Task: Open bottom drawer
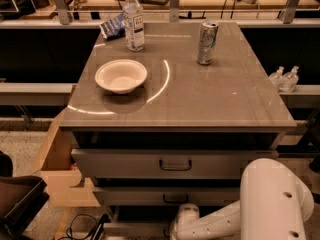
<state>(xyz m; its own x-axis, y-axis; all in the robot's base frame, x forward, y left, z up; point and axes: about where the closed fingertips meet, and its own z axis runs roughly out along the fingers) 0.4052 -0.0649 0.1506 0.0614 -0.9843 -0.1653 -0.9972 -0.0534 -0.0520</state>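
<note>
While the robot's white arm (270, 204) reaches in from the lower right, its gripper (179, 228) sits at the very bottom of the cabinet, close against the front of the bottom drawer (135, 229). Whether the gripper is spread or pressed together cannot be told: its tip is hidden behind its own white wrist, and so is this drawer's handle. Only a thin grey strip of the bottom drawer shows, running off to one side of the gripper at the same height. Directly above the gripper is the middle drawer (130, 196), and above that the top drawer (125, 164). Far above and beyond the gripper, the cabinet top (225, 104) carries a white bowl (121, 75), a water bottle (133, 21) and a can (207, 43).

The step in hand appears to be securing the handle and pulling. To do it well, the gripper should seat fully on the loop, then draw straight back toward the robot, level with the drawer's slide. A slanted or rising pull risks slipping off or bumping the middle drawer above.
</note>
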